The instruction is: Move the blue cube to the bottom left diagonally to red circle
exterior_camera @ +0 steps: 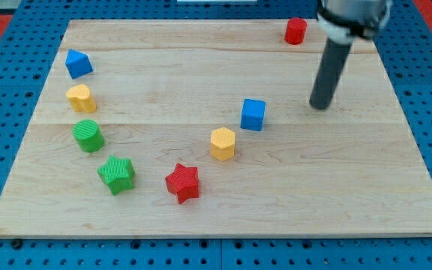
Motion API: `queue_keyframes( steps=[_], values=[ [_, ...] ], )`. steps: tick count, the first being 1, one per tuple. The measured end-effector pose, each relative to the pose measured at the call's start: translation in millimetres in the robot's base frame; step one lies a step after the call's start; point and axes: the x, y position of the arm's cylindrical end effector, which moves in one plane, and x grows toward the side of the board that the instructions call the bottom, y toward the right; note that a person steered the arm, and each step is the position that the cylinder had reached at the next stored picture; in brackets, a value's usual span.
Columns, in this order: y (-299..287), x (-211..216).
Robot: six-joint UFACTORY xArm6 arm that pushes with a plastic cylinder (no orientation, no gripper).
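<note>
The blue cube [253, 114] sits near the middle of the wooden board [201, 202], and my tip [320, 106] rests on the board at roughly its 3 o'clock, a little higher in the view, near but clearly apart from it. Seen from my tip, the cube lies at about 8 to 9 o'clock. The red circle [295, 31] stands near the board's top edge, at about 1 o'clock from the cube and 11 o'clock from my tip.

The rod has nothing to open or close; it is a bare pusher, touches no block now, and carries nothing.

The cube already lies down and to the left of the red circle, at about the circle's 7 o'clock, yet well apart from it. By my judgement the goal spot is closer to the circle, so the cube likely needs a push toward 11 o'clock. For that my tip would have to come round to the cube's 5 o'clock side, while the yellow hexagon [223, 142] stands just beside the cube at its 7 o'clock.
</note>
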Motion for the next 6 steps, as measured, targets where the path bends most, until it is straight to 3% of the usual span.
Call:
queue_keyframes(
  steps=[2, 5, 6],
  values=[
    [-119, 19],
    [-124, -78],
    [-165, -72]
  ],
)
